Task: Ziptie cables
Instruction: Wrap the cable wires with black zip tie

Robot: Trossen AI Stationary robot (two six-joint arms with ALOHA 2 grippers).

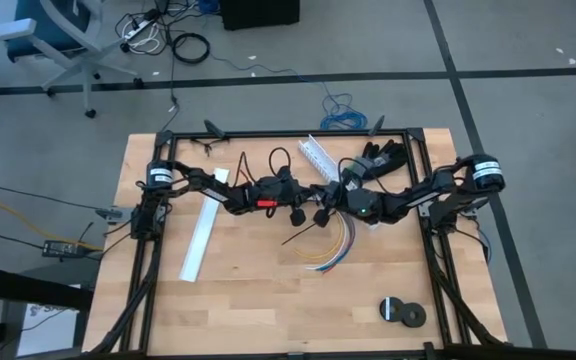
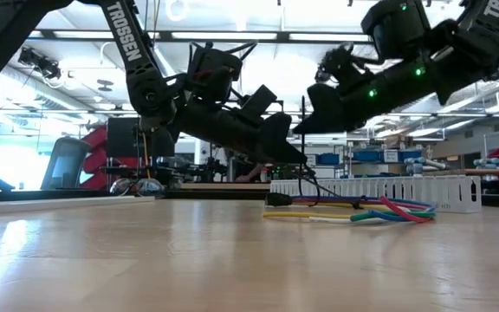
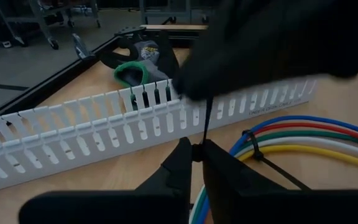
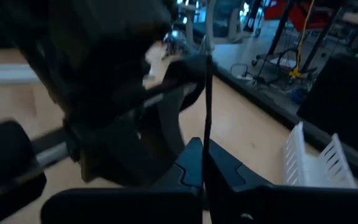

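The cables (image 1: 333,245) lie at mid-table as a bundle of coloured wires (image 3: 303,134), bound by a black ziptie (image 3: 254,153) whose tail (image 3: 284,175) lies on the wood. My left gripper (image 3: 196,158) and my right gripper (image 4: 205,158) meet tip to tip just above the bundle's far end (image 2: 275,199). Each is shut on one thin black ziptie strip (image 3: 206,121). From above, the left gripper (image 1: 298,213) comes in from the table's left and the right gripper (image 1: 323,213) from its right. My left gripper pinches the ziptie strip's lower end (image 3: 196,149) between its two fingertips, coming about level from the table's left. The strip rises straight from the fingers to the right gripper, clear of the table. My right gripper pinches the same strip (image 4: 206,140) between its two fingertips, coming from the table's right and standing a little higher than the left one. The strip runs straight on toward the left gripper (image 4: 191,65).
A white slotted channel (image 3: 135,118) lies just beyond the cables, with gloves (image 3: 138,65) behind it. A flat white strip (image 1: 200,235) lies at the left, loose black zipties (image 1: 258,165) at the far side, and two tape rolls (image 1: 401,312) at the near right.
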